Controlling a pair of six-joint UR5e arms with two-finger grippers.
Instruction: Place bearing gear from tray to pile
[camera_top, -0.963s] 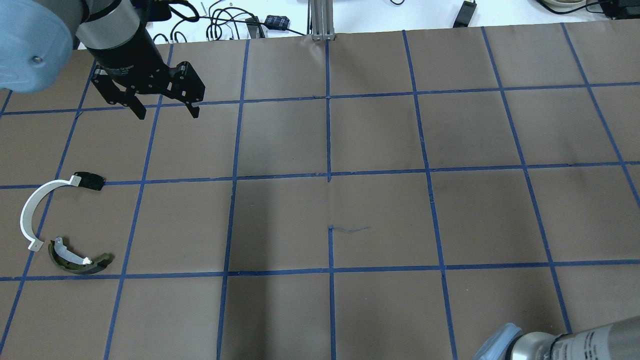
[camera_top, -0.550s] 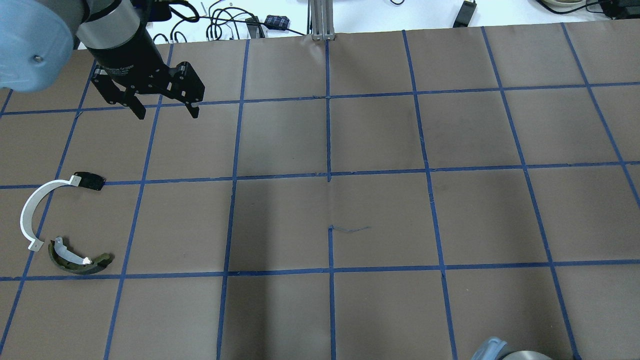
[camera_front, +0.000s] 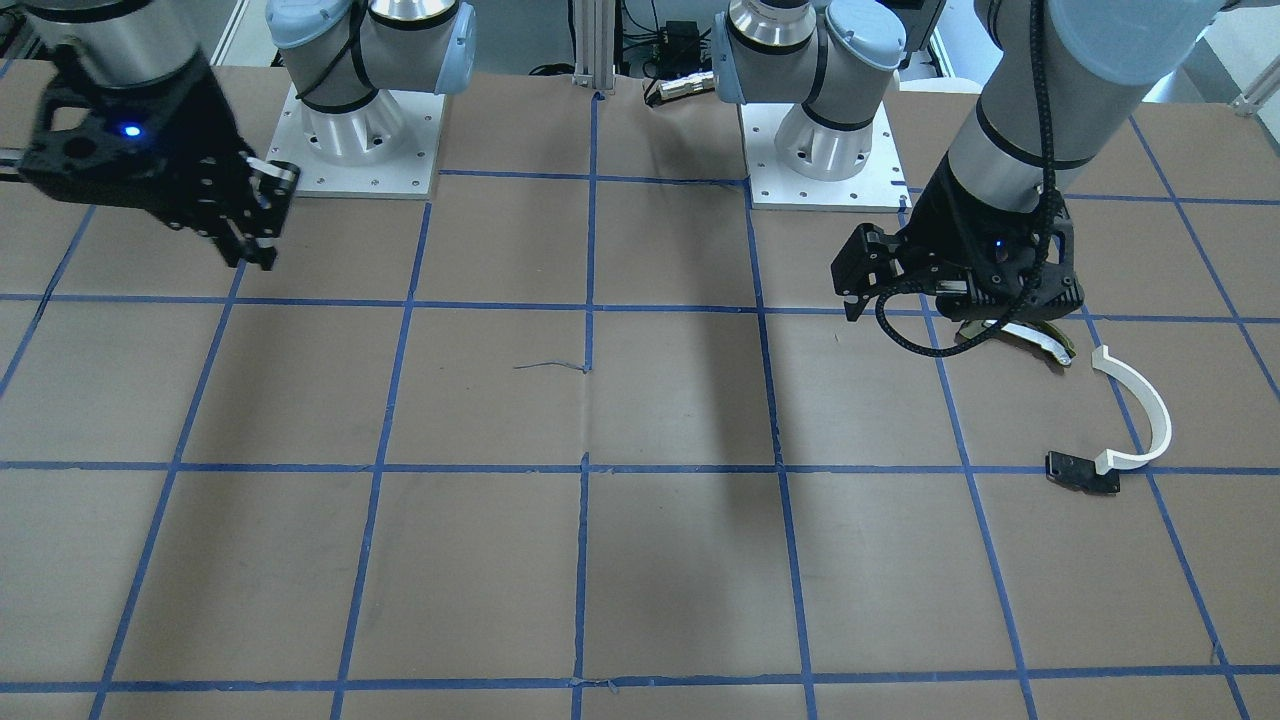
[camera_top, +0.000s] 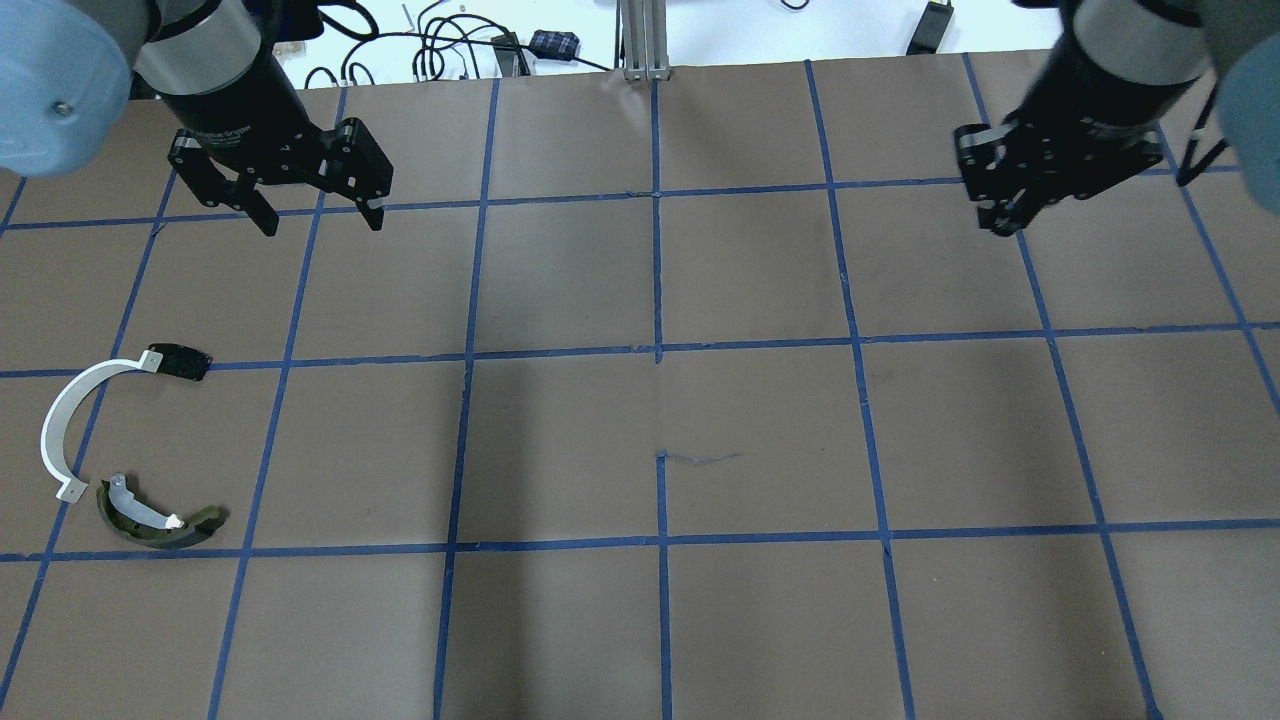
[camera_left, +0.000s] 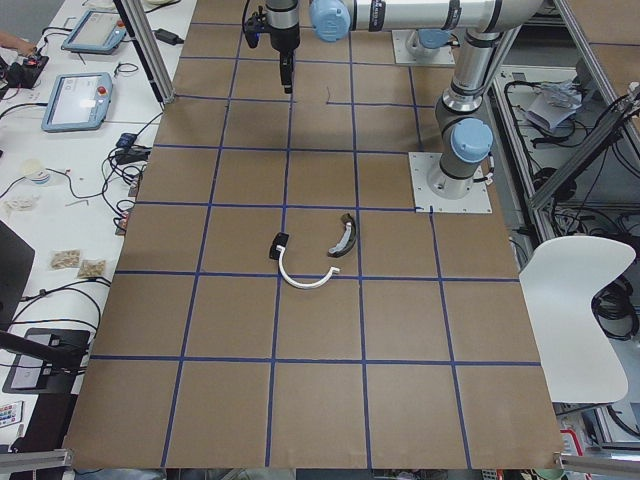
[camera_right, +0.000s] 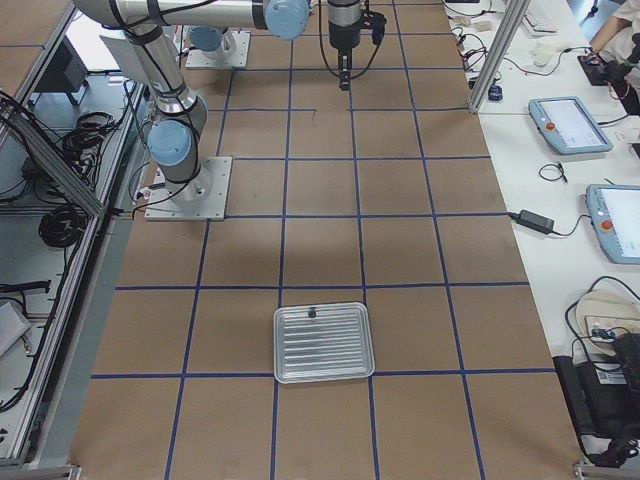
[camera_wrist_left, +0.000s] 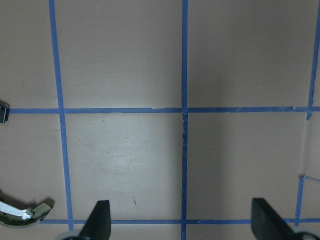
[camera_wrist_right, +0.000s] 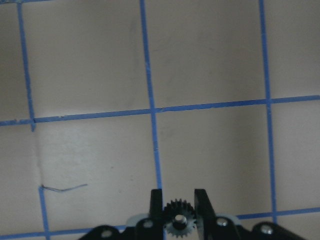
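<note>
Looking over the worktop, brown paper gridded in blue tape, and this play runs straight sideways. The tray sits out at the right end. The right pincer hangs above the right half, toward the far edge, jaws drawn close and clamped on the bearing gear. Its teeth show between the pads, face up at the wrist camera, so I'd say the axle runs in line with the pincer. The left pincer is spread wide with nothing in it, above the far-left squares. It is the nearer arm to the pile by the left edge: white half-ring, black bracket and an olive curve. The gear is well apart from them, with the pile off to its left past the worktop's middle. That calls for a long leftward carry, I reckon.
</note>
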